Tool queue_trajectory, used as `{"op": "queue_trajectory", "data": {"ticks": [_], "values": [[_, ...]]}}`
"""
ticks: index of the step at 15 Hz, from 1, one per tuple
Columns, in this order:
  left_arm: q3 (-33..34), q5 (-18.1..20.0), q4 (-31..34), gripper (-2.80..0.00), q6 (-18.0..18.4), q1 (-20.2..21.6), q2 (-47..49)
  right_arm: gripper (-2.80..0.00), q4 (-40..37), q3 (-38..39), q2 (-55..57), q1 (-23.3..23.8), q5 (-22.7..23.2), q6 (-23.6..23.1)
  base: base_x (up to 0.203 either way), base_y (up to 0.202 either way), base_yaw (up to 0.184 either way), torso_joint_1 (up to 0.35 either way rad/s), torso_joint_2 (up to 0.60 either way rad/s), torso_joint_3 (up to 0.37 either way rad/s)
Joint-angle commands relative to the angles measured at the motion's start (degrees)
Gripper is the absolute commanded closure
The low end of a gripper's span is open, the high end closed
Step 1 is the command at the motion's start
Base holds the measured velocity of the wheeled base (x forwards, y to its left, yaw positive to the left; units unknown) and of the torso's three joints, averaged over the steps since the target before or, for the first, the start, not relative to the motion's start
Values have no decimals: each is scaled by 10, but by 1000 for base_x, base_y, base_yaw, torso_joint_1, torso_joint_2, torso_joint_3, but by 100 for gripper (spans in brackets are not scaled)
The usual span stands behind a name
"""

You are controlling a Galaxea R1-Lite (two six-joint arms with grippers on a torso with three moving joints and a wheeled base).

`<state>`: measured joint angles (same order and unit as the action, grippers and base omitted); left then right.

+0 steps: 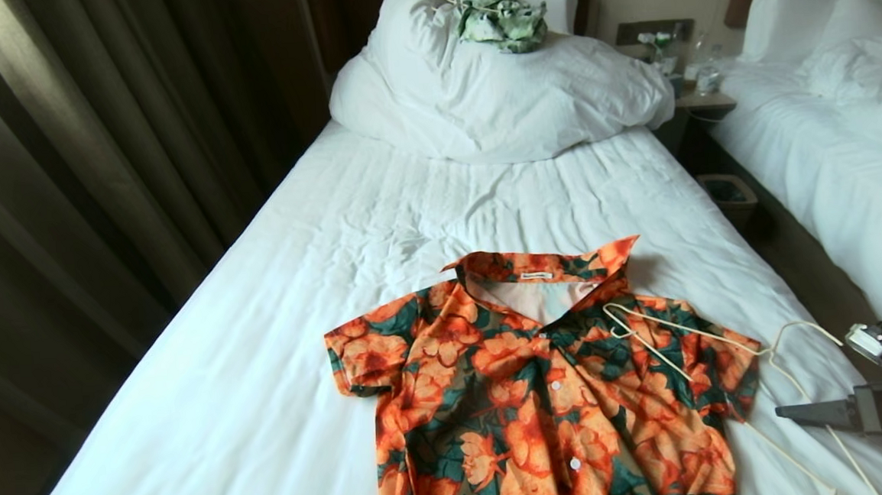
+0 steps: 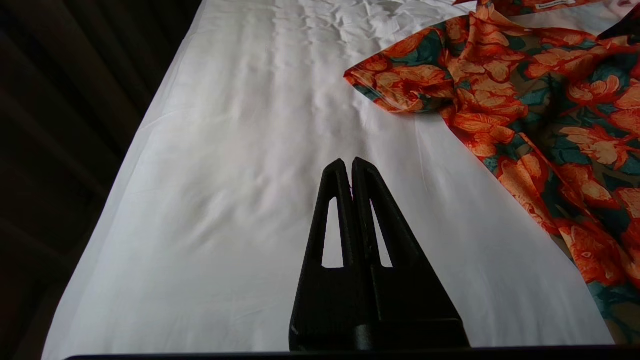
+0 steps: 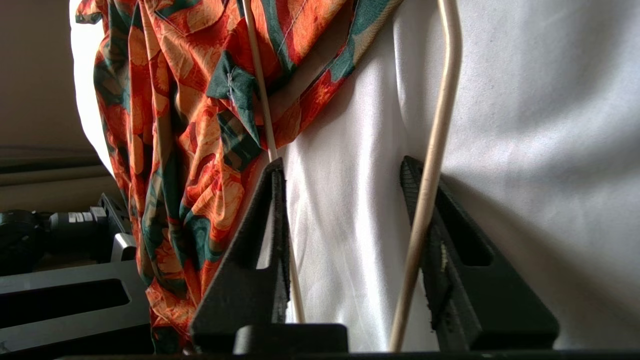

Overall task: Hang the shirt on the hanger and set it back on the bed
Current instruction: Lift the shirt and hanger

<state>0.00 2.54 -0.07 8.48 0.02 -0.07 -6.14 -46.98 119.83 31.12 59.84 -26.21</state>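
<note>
While fingers [image 3: 280,210] stand apart, hanger [image 3: 430,165] wires between them, on bed [image 3: 525,125].

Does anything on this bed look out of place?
Yes. The hanger lies loose on top of the shirt, not inside it, one end sticking out past the sleeve. A crumpled green garment sits on the pillow.

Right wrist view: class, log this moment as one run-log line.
right gripper: open, fingers astride hanger wires | shirt: flat on bed, not hung | left gripper: shut, idle
</note>
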Motion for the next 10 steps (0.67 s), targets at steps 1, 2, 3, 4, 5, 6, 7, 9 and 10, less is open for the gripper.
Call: {"op": "queue_trajectory", "data": {"ticks": [1, 2, 3, 4, 5, 6, 7, 9, 10], "values": [[0, 0, 0, 0, 0, 0, 0, 0, -1, 9, -35, 13, 4, -1, 0, 0, 0, 0, 0, 0], [0, 1, 0, 0, 0, 0, 0, 0, -1, 14, -55, 17, 4, -1, 0, 0, 0, 0, 0, 0], [0, 0, 0, 0, 0, 0, 0, 0, -3, 20, -81, 21, 4, 0, 0, 0, 0, 0, 0, 0], [0, 0, 0, 0, 0, 0, 0, 0, -6, 24, -104, 24, 4, 1, 0, 0, 0, 0, 0, 0], [0, 0, 0, 0, 0, 0, 0, 0, -14, 26, -130, 26, 4, 2, 0, 0, 0, 0, 0, 0], [0, 1, 0, 0, 1, 0, 0, 0, -28, 26, -159, 27, 4, 2, 0, 0, 0, 0, 0, 0], [0, 0, 0, 0, 0, 1, 0, 0, -45, 25, -189, 27, 4, 2, 0, 0, 0, 0, 0, 0], [0, 0, 0, 0, 0, 0, 0, 0, -68, 23, -244, 27, 4, 2, 0, 0, 0, 0, 0, 0], [0, 0, 0, 0, 0, 0, 0, 0, -74, 22, -269, 26, 4, 2, 0, 0, 0, 0, 0, 0]]}}
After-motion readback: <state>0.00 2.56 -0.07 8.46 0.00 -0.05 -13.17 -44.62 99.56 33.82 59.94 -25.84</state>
